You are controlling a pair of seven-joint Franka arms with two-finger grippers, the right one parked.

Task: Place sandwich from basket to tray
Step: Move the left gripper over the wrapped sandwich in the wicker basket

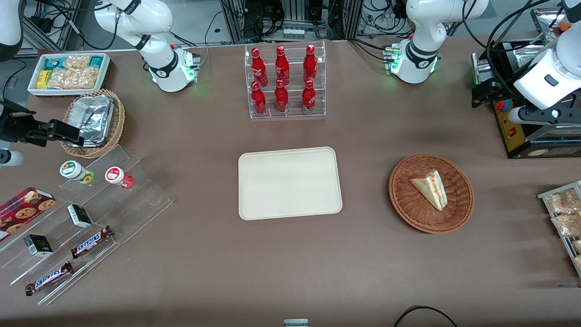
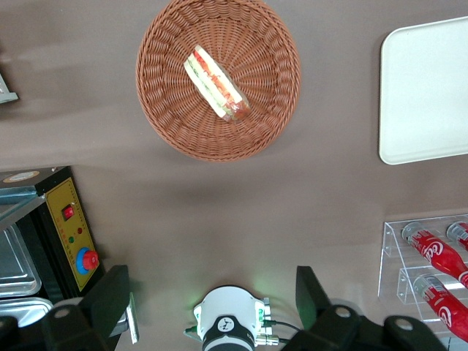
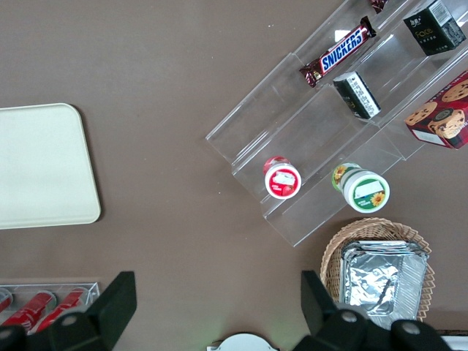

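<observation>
While the sandwich (image 1: 430,189) lies in the basket (image 1: 408,204), the tool (image 2: 212,303) hangs above — fingers apart, tips in view

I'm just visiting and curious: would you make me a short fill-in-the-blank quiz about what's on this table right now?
1. The sandwich lies in the round woven ____.
2. The cream tray holds ____ items.
3. The clear rack farther from the front camera than the tray holds six red ____.
4. The working arm's hand, raised high above the table, has its fingers ____.

Missing words: basket; no; bottles; open
</observation>
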